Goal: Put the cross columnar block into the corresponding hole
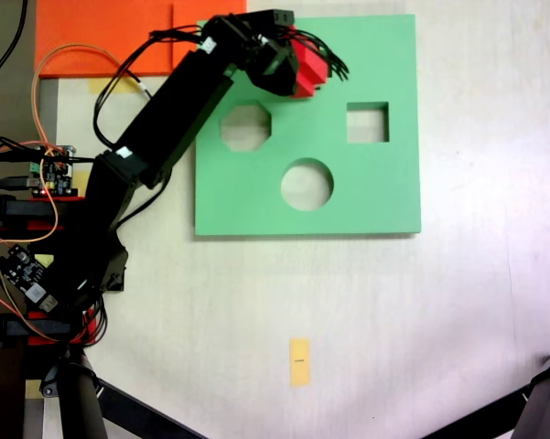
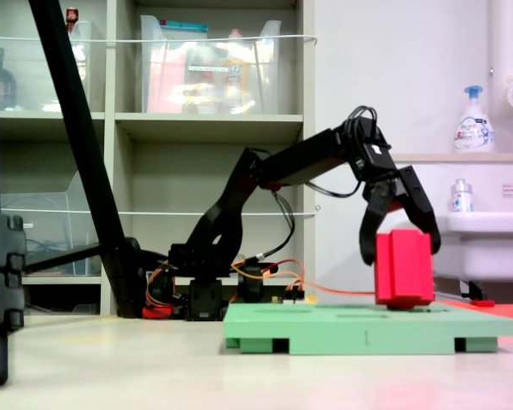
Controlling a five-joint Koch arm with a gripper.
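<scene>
The cross columnar block (image 1: 309,73) (image 2: 404,269) is bright red and stands upright at the far edge of the green foam board (image 1: 384,201) (image 2: 367,329). In the second exterior view its bottom meets the board's top face. My gripper (image 1: 304,66) (image 2: 401,243) comes down over it with a black finger on each side, shut on the block. The corresponding hole is hidden under the block and gripper in the first exterior view. In the second exterior view the board is seen edge-on, so no cutout shows.
The board has an octagonal cutout (image 1: 245,127), a square cutout (image 1: 367,123) and a round cutout (image 1: 307,184). An orange sheet (image 1: 101,37) lies beyond the arm. Circuit boards and wires (image 1: 53,172) sit by the arm base. Yellow tape (image 1: 299,361) marks the table.
</scene>
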